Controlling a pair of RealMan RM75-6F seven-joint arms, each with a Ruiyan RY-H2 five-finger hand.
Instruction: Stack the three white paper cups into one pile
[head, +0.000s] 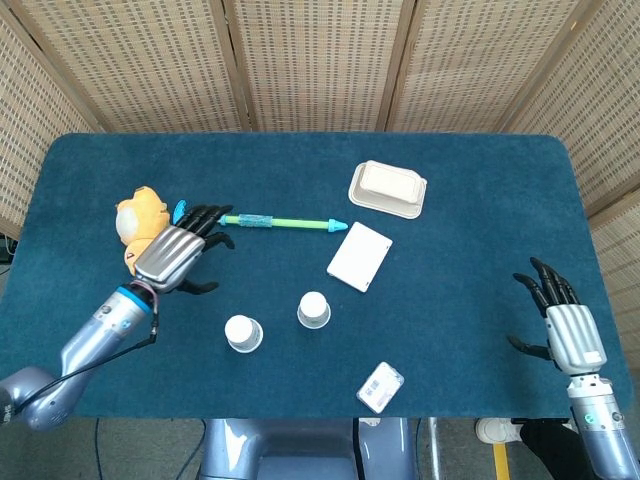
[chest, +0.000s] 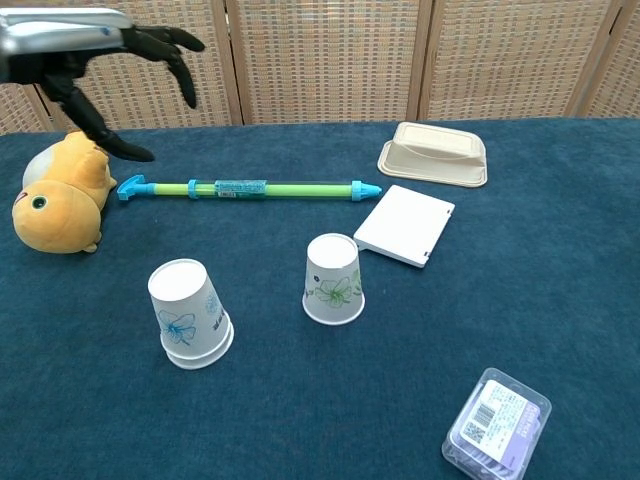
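Observation:
Two upside-down white paper cups stand near the table's front. The left cup (head: 243, 333) (chest: 190, 313) has a blue flower print and a double rim at its base, like two cups nested. The right cup (head: 314, 310) (chest: 333, 280) has a green flower print and stands alone, a short gap away. My left hand (head: 175, 255) (chest: 100, 45) hovers open above the table, beside the plush toy, behind and left of the cups, holding nothing. At the front right edge my right hand (head: 570, 325) is open and empty, far from both cups; the chest view does not show it.
A yellow plush toy (head: 145, 240) (chest: 60, 200) lies at the left. Behind the cups lie a green-and-blue tube (head: 270, 221) (chest: 250, 188), a flat white box (head: 360, 256) and a beige lidded container (head: 388, 188). A small plastic packet (head: 380, 387) lies front right.

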